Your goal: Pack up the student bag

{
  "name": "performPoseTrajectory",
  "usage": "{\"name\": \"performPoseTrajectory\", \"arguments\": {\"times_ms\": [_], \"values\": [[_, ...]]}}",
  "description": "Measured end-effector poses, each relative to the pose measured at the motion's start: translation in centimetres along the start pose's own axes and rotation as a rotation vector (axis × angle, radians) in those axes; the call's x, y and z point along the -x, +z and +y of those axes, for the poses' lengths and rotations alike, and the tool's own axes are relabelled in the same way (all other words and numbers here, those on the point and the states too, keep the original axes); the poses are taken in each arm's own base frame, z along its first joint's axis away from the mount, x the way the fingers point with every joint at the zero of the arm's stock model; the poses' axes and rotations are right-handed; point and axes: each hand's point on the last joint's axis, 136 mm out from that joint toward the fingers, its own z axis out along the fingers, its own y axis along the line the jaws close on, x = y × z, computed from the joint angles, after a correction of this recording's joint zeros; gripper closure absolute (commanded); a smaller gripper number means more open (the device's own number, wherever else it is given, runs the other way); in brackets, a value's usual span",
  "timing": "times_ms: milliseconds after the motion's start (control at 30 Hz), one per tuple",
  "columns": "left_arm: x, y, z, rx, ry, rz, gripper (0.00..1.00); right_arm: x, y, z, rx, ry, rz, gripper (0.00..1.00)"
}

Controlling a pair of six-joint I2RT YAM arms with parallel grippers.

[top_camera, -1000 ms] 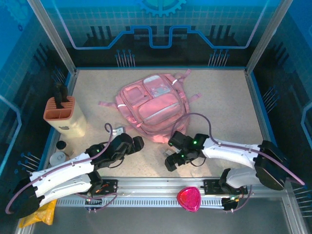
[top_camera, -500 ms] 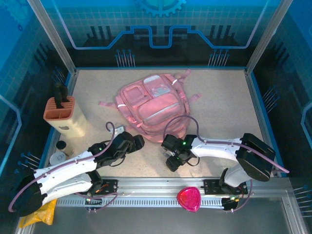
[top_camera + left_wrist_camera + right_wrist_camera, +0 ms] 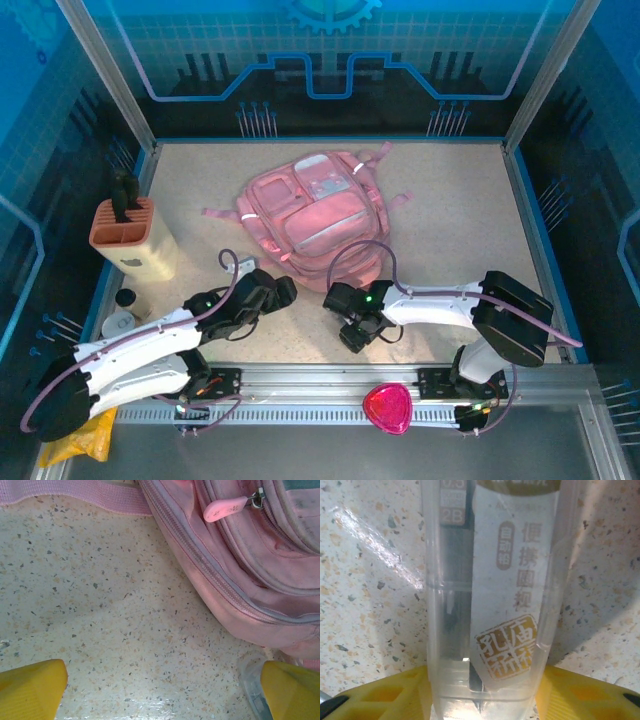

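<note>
The student bag [image 3: 315, 215] lies flat in the middle of the table, pink with front pockets and white strips. Its lower edge [image 3: 250, 570] and a pink zipper pull [image 3: 225, 509] show in the left wrist view. My left gripper [image 3: 275, 292] hovers by the bag's near left corner, open, with bare table between its yellow fingers [image 3: 162, 690]. My right gripper [image 3: 345, 318] is low on the table just in front of the bag. Its yellow fingers are closing on both sides of a clear plastic case [image 3: 485, 605] with a gold printed label.
An orange and beige holder [image 3: 130, 240] stands at the left edge, with a small white tub [image 3: 120, 322] and a black cap [image 3: 125, 297] near it. A pink triangular item [image 3: 386, 408] lies on the front rail. A yellow pouch [image 3: 85, 440] sits at the bottom left.
My right gripper has come down in front of the bag and its jaws have closed in from wide open. The left arm has barely moved.
</note>
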Motion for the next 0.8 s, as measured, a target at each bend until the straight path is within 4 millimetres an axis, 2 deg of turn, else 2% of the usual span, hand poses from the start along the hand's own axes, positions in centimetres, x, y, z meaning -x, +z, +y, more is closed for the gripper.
{"name": "performPoseTrajectory", "arguments": {"times_ms": [400,500,600,800], "values": [[0.1,0.0,0.0,0.008,0.009,0.007,0.01,0.2,-0.5,0.1,0.010,-0.003,-0.016,0.61],[1.1,-0.6,-0.8,-0.002,0.029,-0.008,0.01,0.5,-1.7,0.2,0.025,-0.001,-0.055,0.61],[3.0,-1.4,-2.4,-0.018,0.060,-0.036,0.01,0.7,-3.3,0.1,0.044,0.002,-0.105,0.61],[6.5,-2.3,-5.6,-0.021,0.238,-0.096,0.01,0.4,-6.4,-0.6,0.071,0.029,-0.179,0.60]]}}
